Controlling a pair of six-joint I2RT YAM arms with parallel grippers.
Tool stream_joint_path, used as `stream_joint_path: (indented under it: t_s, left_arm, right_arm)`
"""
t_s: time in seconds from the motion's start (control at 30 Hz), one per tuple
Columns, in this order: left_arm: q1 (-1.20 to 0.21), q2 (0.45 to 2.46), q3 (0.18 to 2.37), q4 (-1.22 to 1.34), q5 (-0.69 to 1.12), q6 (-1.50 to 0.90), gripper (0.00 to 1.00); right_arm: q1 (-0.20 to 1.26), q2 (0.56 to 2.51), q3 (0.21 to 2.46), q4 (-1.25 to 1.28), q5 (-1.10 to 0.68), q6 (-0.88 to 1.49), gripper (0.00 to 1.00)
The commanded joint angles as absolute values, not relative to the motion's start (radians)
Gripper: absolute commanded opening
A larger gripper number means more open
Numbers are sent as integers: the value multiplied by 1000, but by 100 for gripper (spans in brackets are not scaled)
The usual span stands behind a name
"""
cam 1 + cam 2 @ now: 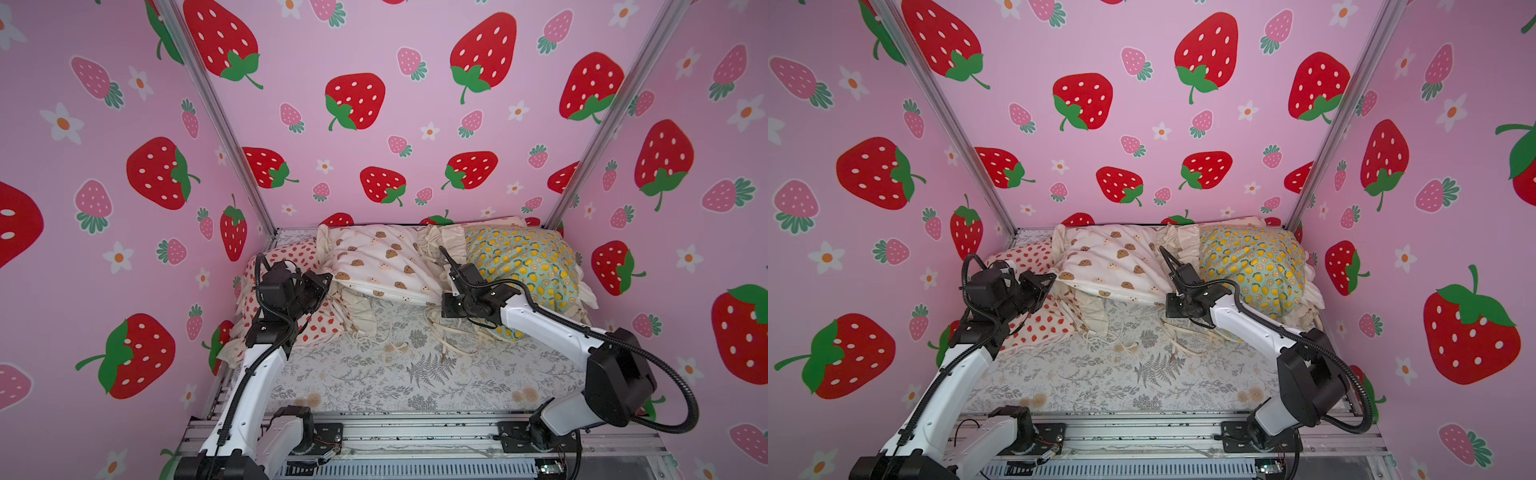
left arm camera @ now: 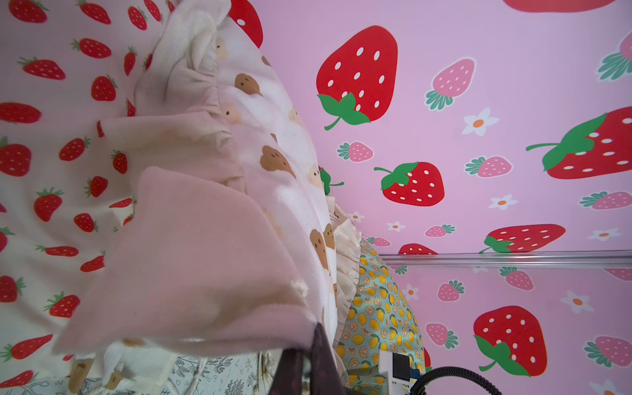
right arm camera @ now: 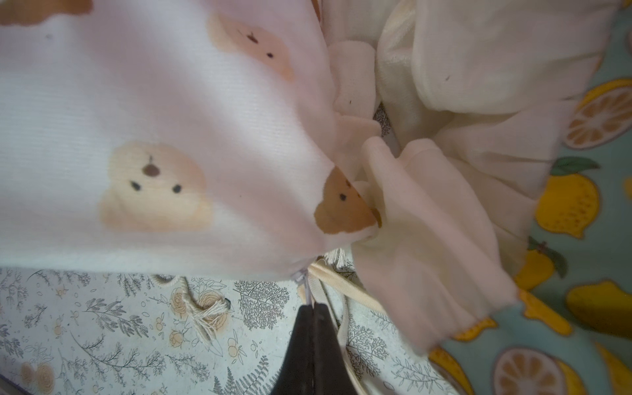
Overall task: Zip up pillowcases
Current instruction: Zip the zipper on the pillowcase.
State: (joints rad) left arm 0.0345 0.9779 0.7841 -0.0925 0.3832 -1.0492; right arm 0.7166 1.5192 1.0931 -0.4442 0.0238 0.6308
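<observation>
Back centre, between strawberry pillowcase [image 1: 291, 254] and lemon pillowcase [image 1: 523, 262]: bear-face pillowcase [image 1: 374, 259] | your left gripper [image 2: 316, 342] clamps its ruffle [image 2: 205, 256], right gripper [image 3: 312, 309] pinches the zip pull [image 3: 309, 293] | this zip looks nearly closed; others' zips hidden

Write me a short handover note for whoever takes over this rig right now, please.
Left gripper: shut on the bear case's corner.
Right gripper: shut on its zip pull, at the opposite end.
Strawberry case lies left, lemon case right.
Done: bear case looks nearly zipped.
To do: finish it, release, then check the other two cases.
</observation>
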Motion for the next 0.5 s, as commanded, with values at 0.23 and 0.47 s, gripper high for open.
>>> stream_joint_path:
  t_s: [0.23, 0.47]
  left_arm:
    - [52, 953, 819, -6, 431, -1083, 0]
    - [51, 914, 779, -93, 391, -1021, 0]
  right_arm:
    - [696, 1499, 1113, -448, -36, 634, 1]
    - [682, 1460, 1137, -448, -77, 619, 44]
